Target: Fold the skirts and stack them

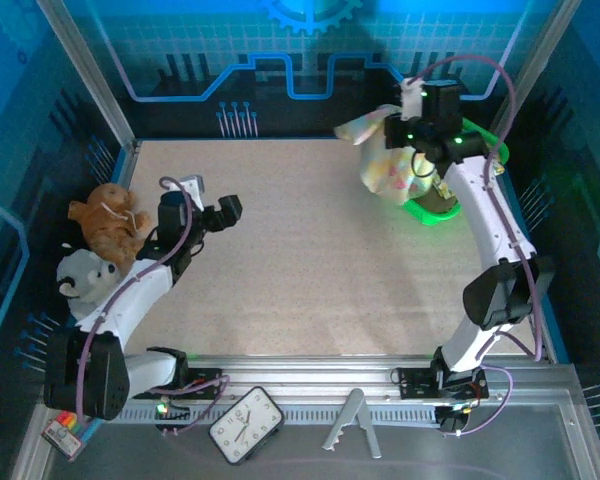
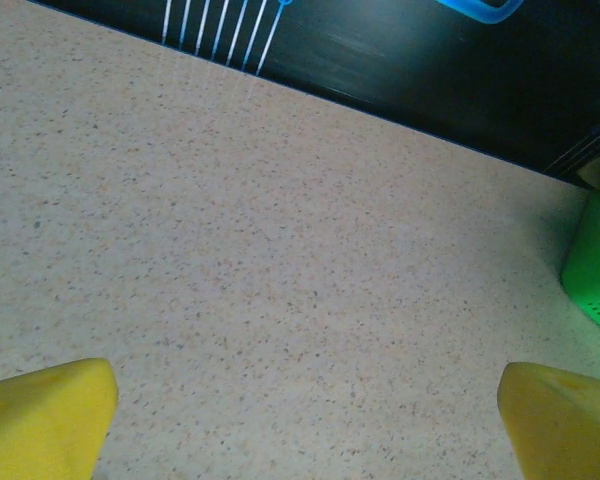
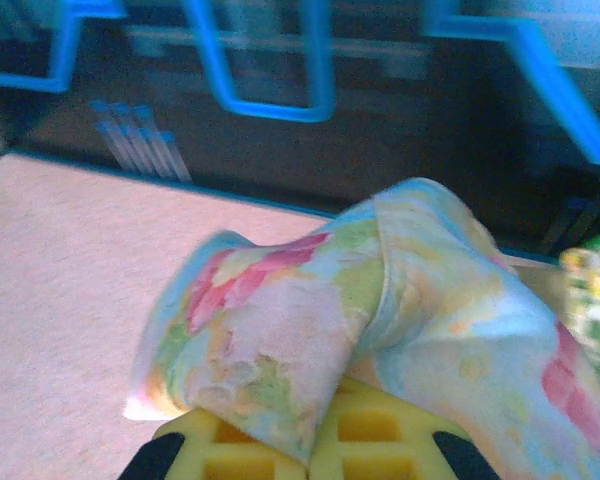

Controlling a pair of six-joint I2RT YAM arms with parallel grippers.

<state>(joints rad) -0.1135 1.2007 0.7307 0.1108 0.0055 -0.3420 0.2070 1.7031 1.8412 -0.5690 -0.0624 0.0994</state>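
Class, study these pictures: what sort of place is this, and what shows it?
Probably a robot lab cell, not a home: left arm and right arm bolted at the edge of a table, circuit-pattern walls around it, staged plush toys.

We look down from high behind the near edge over the whole table (image 1: 280, 250). Left wrist: well above its surface, facing bare tabletop, green basket (image 2: 592, 265) at right edge; right wrist: tight on floral skirt (image 3: 280, 330). Top view shares both.

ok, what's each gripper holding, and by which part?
The right gripper is shut on the floral skirt, pinching a bunched fold at its upper end; whether that is waistband or hem cannot be told. The left gripper is open and holds nothing.
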